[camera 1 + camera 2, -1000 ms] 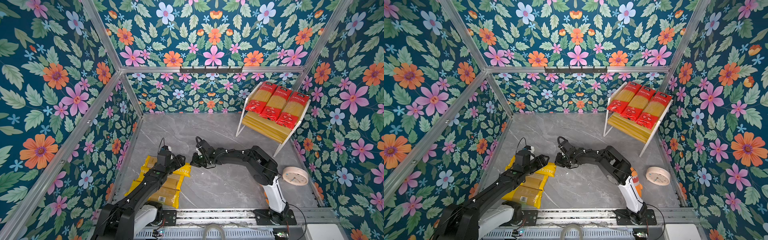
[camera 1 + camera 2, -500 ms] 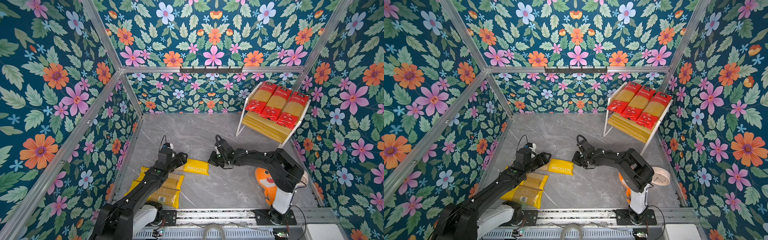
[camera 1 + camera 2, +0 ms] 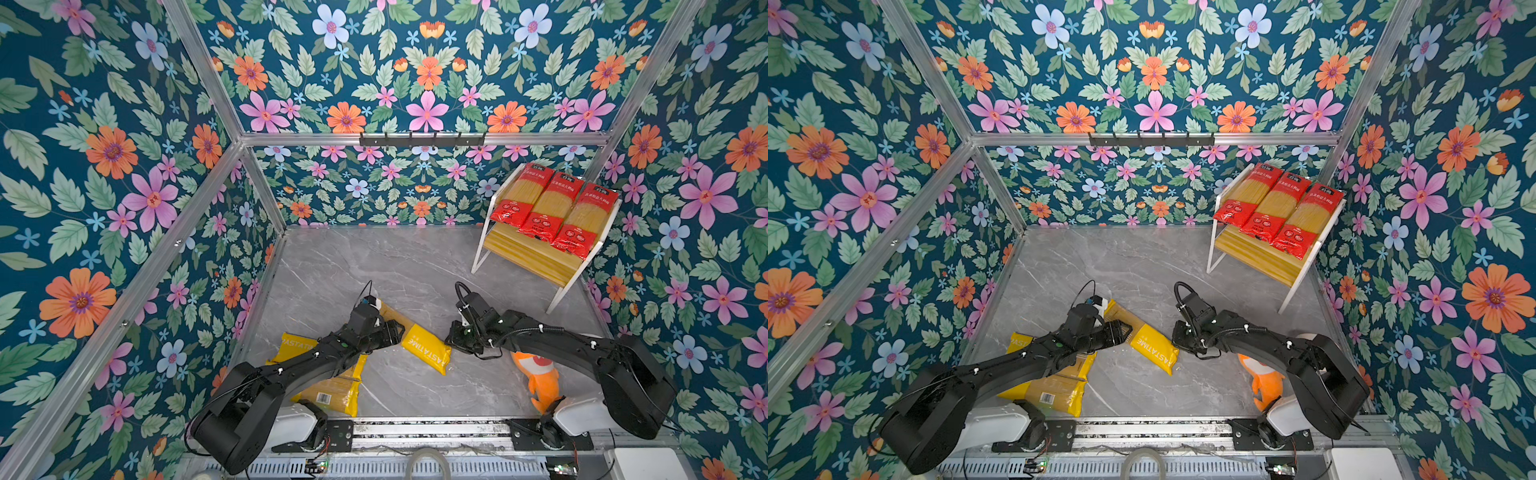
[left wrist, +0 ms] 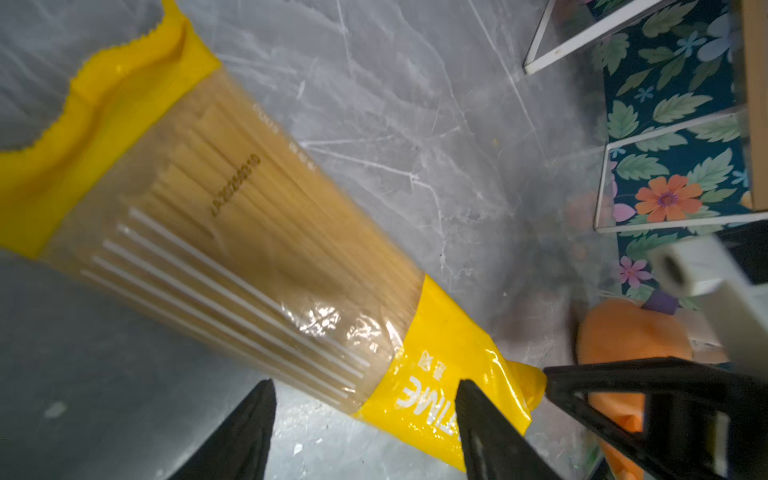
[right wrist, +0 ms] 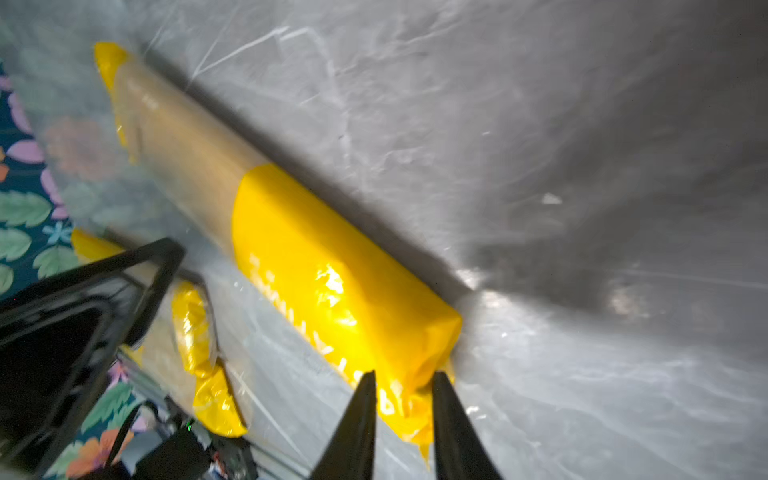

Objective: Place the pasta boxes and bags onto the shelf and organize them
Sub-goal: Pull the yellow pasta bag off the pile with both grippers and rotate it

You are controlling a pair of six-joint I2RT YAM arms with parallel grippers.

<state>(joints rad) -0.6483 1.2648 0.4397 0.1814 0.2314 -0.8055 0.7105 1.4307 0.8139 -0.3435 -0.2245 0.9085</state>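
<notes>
- Under the left arm (image 3: pixel 291 374), two yellow packs (image 3: pixel 332 390) lie partly hidden; the right arm (image 3: pixel 561 345) covers part of the shark (image 3: pixel 540 372).
- Six packs in all: three yellow, and three red packs (image 3: pixel 555 208) side by side on the top tier of the shelf (image 3: pixel 528 255).
- The third pack (image 3: pixel 426 353) lies slantwise on the grey marbled tabletop (image 3: pixel 374 266) between the arms.
- The left end effector (image 4: pixel 363 386) is spread over it. The right end effector (image 5: pixel 401 378) is narrowly parted around its end; whether it grips is unclear.
- Floral walls (image 3: pixel 415 83) stand all round.

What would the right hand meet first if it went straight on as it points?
Most likely the yellow pasta bag. Its end lies between the parted fingers of the right hand, so going on would push into the bag, though the exact gap is unclear.
</notes>
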